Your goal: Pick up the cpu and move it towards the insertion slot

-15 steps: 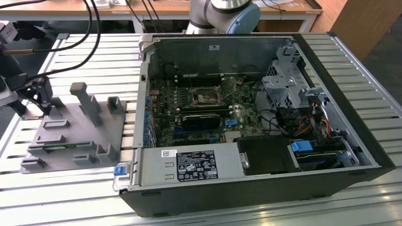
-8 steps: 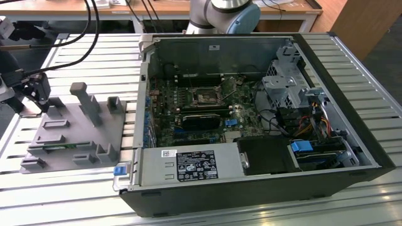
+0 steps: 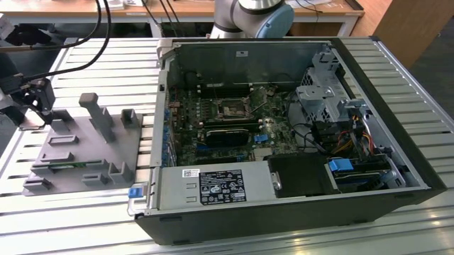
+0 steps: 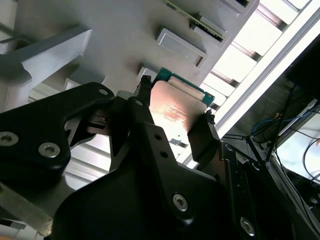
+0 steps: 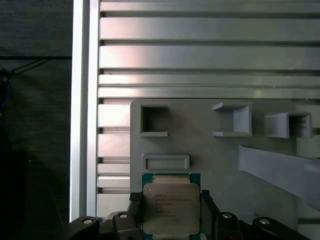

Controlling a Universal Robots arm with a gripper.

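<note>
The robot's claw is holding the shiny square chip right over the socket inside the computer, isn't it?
Not quite. The claw does hold the chip, but over the grey tray beside the computer, not over the socket. The first wrist view shows the tray beneath the chip.

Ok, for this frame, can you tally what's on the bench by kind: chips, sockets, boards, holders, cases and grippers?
cpu: 1
insertion slot: 1
green strip board: 1
grey holder tray: 1
computer case: 1
gripper: 1, shut on the cpu
Total: 6
</note>
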